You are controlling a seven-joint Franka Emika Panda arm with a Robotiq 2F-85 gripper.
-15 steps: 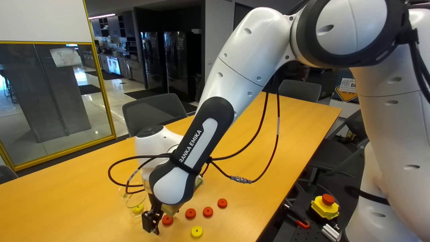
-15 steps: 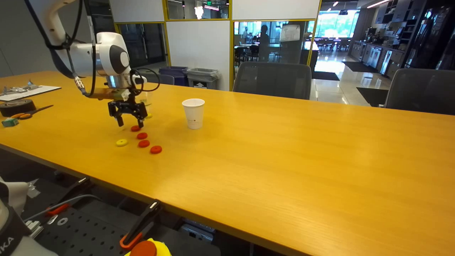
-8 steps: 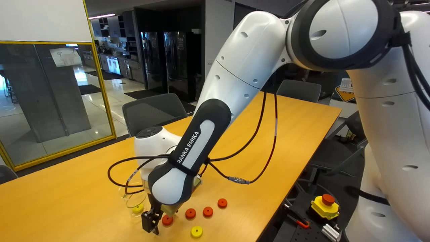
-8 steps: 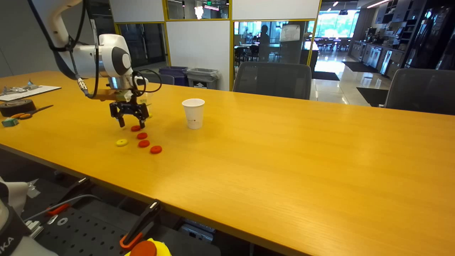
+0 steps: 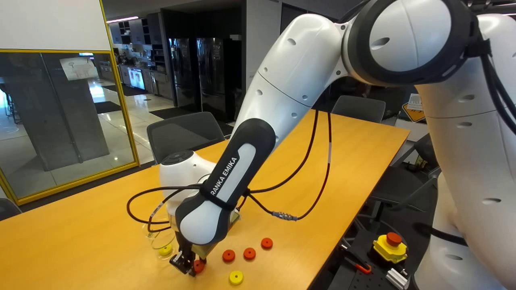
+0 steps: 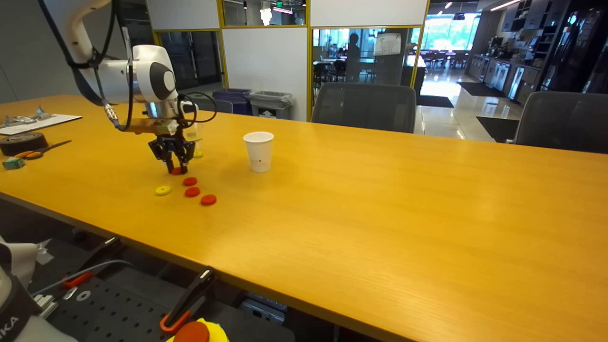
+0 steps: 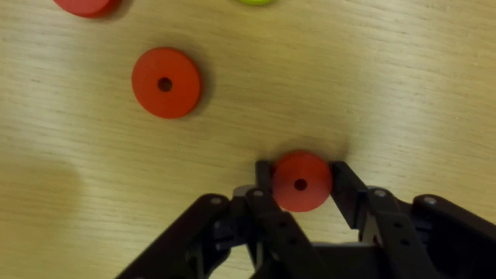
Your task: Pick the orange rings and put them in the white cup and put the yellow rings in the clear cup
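Pinching an orange ring (image 7: 302,173) between both fingers (image 7: 348,193) of the gripper (image 6: 177,169)! Touching on either side, lower middle of the wrist view, down at the table (image 6: 380,228); cannot tell whether resting on it or just clear. Visible there with its centre hole, but only as a small red patch between fingertips in both exterior views. On to the writing: reading "RANKA EMIKA" on the arm (image 5: 225,175), below the middle of an exterior view, and a bare "KA" on the dark band (image 6: 14,318) in the lower left corner of an exterior view. Finding the white cup (image 6: 259,153) upright, just left of centre, in an exterior view alone, with print too small to read. Glimpsing the clear cup (image 5: 154,240), partly covered, in both exterior views, and through its wall, near the bottom, a yellow ring (image 5: 165,250). Counting three more orange rings (image 5: 249,253) and another yellow ring (image 5: 236,278) on the table in both; from the wrist, just one whole orange ring, one cut off at upper left, and a yellow-green sliver (image 7: 255,1) on the top edge. Getting clipboard (image 6: 57,120), tape roll (image 6: 23,142) and scissors (image 6: 40,152) at the left edge of an exterior view alone.
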